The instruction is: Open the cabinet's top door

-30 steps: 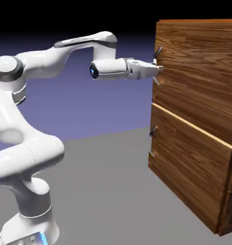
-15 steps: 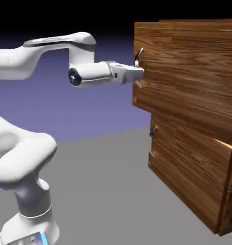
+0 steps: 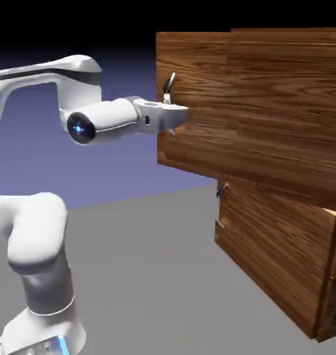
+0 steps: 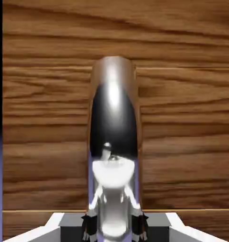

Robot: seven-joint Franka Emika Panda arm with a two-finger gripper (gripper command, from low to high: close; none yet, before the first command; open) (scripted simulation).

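- Exterior view: shows most of the cabinet point(image 3: 328, 298) and the white arm point(image 3: 108, 123), which the hand view leaves out. Top door point(image 3: 254, 104) stands partly open at the cabinet's upper part, free edge jutting out toward the arm. Lower panel point(image 3: 275, 239), with small dark handle point(image 3: 221, 190), sits below it on the cabinet.
- Same view: gripper point(image 3: 174, 116) at the slim metal handle point(image 3: 170, 84) near the top door's free edge, well above the grey ground point(image 3: 150, 277) in front of the cabinet. Blue-violet backdrop point(image 3: 129, 170) behind the cabinet, black above.
- Same view, against a second ago: top door was nearly flush with the cabinet, now swung out; arm has drawn back away from the cabinet, gripper moving along with the handle. Lower panel unchanged.
- Hand view: close detail the exterior lacks. Gripper closed on the top door's handle, one grey fingertip point(image 4: 74, 227) at each side of its shiny lower end; cabinet's wood grain fills most of the background, with a dark and violet strip past the door's edge.
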